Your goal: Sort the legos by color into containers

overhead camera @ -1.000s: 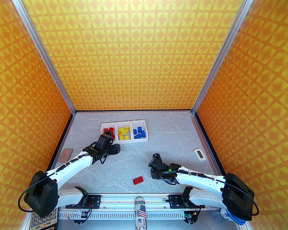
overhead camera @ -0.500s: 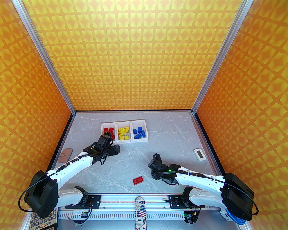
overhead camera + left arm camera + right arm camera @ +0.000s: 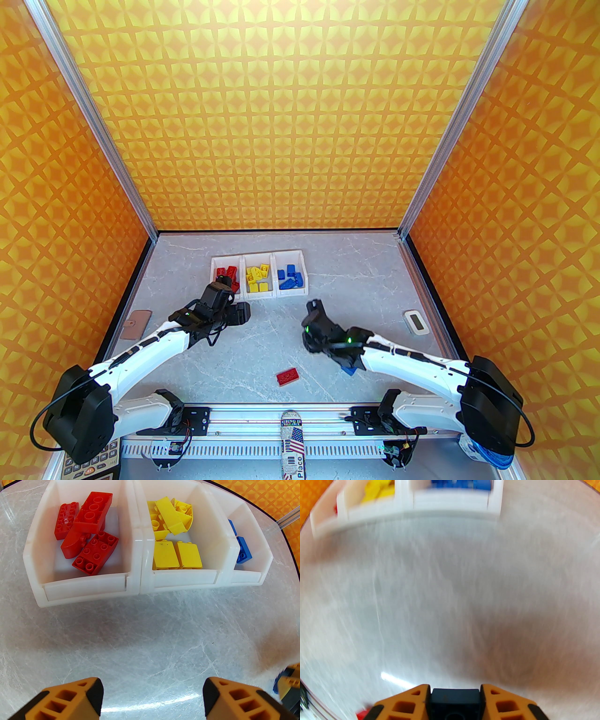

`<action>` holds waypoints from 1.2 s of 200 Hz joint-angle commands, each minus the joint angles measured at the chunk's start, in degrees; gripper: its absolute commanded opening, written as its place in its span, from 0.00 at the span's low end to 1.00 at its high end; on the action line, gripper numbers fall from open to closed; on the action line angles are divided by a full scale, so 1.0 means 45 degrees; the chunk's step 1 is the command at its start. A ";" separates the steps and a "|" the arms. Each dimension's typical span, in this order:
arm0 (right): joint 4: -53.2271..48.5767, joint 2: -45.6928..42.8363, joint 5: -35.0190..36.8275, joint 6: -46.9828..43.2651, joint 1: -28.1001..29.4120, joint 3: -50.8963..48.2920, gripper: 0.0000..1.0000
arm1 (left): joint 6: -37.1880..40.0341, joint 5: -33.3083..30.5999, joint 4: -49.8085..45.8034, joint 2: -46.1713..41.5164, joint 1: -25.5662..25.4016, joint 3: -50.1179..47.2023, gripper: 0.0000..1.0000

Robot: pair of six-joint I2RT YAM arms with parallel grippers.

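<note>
Right gripper [image 3: 454, 688] has lifted off the table [image 3: 150, 632] and swung toward the containers [image 3: 140, 550], left one barely shifted. Left gripper [image 3: 152, 688] hovers just before the containers, fingers spread, nothing between them. Three joined containers: left holds red legos [image 3: 89, 531], middle yellow legos [image 3: 173, 538], right blue legos [image 3: 242, 550]. Loose red brick [image 3: 287, 376] lies studs up on the table near the front rail [image 3: 281, 412], between the arms, long axis left-right with right end angled slightly away, well apart from both grippers. Right fingers [image 3: 405, 705] pinch a blue brick [image 3: 454, 700] from both sides, set crosswise between them; long axis unclear, view blurred
</note>
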 commanded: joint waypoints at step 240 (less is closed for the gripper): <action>0.0698 0.6742 -0.3329 -0.3835 -0.3776 0.8603 0.56 | -0.0168 -0.0147 -0.0692 -0.0161 -0.0404 0.0106 0.75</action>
